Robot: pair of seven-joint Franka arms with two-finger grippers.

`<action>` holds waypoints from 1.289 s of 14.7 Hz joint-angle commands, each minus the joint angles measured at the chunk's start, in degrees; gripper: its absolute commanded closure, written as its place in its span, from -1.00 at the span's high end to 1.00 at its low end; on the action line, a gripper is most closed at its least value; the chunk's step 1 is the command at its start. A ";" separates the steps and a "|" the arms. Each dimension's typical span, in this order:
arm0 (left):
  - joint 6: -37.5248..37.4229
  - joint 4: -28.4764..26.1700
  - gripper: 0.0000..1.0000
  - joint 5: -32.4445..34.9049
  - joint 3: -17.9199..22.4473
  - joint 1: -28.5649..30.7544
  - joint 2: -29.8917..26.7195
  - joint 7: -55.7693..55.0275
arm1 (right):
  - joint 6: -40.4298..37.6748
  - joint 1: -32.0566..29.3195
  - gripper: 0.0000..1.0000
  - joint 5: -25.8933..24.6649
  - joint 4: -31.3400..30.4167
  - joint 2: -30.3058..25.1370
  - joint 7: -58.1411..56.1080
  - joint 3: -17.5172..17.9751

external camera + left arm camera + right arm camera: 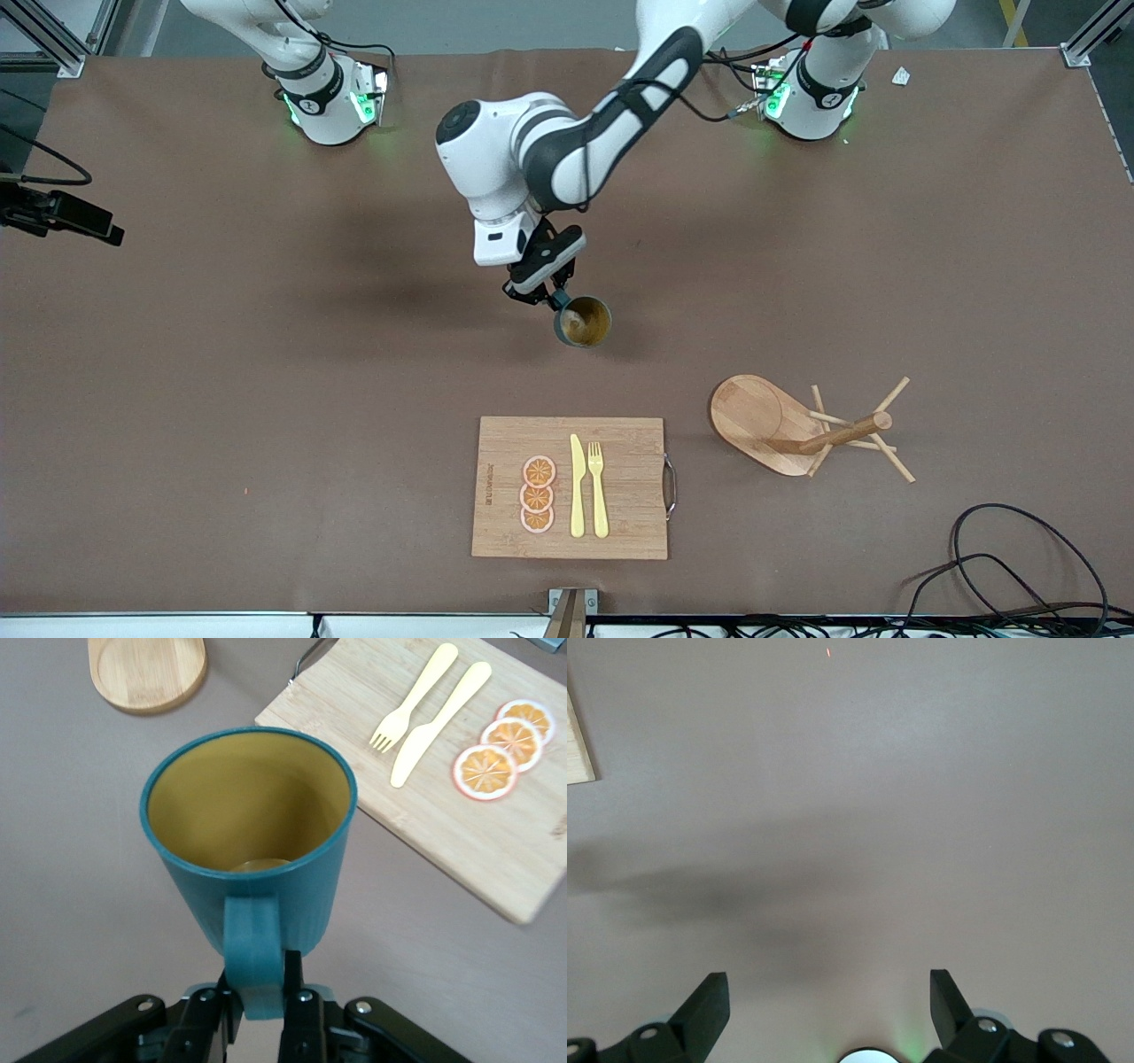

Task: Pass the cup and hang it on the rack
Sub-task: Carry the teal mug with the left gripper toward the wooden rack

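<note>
The dark teal cup [583, 321] with its mustard-yellow inside hangs upright over the middle of the table. My left gripper [554, 297] is shut on its small side handle. In the left wrist view the handle [254, 939] sits pinched between the black fingers [292, 979], with the cup's mouth [252, 824] open to the camera. The wooden rack [797, 430], with its oval base, post and thin pegs, stands toward the left arm's end of the table, nearer to the front camera than the cup. My right gripper [829, 992] waits open over bare table, holding nothing.
A bamboo cutting board [571, 487] lies near the table's front edge, carrying a yellow knife [577, 486], a yellow fork [599, 487] and three orange slices [538, 494]. Black cables [1010, 567] loop at the near corner by the left arm's end.
</note>
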 commanded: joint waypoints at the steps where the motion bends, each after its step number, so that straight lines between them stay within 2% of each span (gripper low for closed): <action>1: 0.98 -1.93 -0.99 -9.33 -0.30 4.15 -5.52 5.68 | 1.18 0.06 1.00 0.26 -2.62 -2.58 0.84 0.16; 7: 0.98 -1.93 -0.99 -34.46 -0.30 17.68 -12.21 22.55 | 0.56 -0.82 1.00 0.26 -4.72 -6.09 0.67 -0.01; 9: 0.80 -1.93 -0.99 -42.38 -0.39 22.60 -12.92 26.87 | 0.56 -0.82 1.00 0.26 -6.31 -8.81 0.67 -0.01; 14: -0.33 -2.19 -0.99 -63.03 -0.39 33.59 -13.80 36.72 | 0.04 -0.29 1.00 0.18 -6.31 -8.74 0.49 0.25; 19: -6.91 -3.77 -0.99 -77.73 -0.39 42.82 -13.01 47.08 | -2.68 0.23 1.00 0.09 -4.82 -8.39 0.40 0.51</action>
